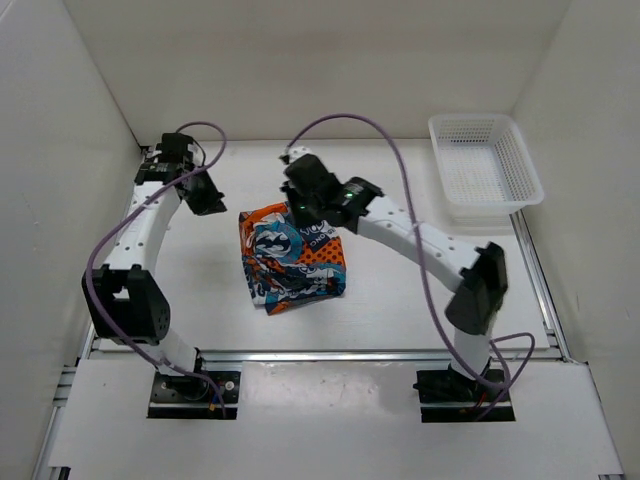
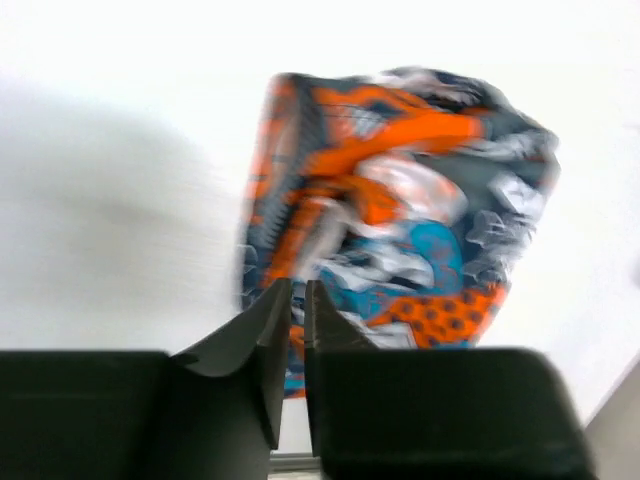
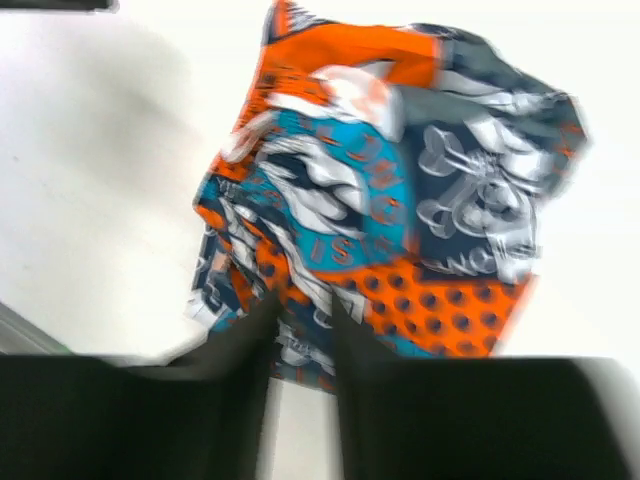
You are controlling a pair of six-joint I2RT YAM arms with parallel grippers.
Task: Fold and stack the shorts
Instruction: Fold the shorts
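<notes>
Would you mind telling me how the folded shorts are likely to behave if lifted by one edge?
Probably floppy: the shorts are thin fabric in a soft, rumpled fold, so a lifted edge would likely let the layers fall open. Pushed across the smooth white table, they would probably bunch or slide rather than roll.

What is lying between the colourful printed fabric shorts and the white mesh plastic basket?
The right arm's white forearm with its purple cable, above the white table; the top external view shows it.
</notes>
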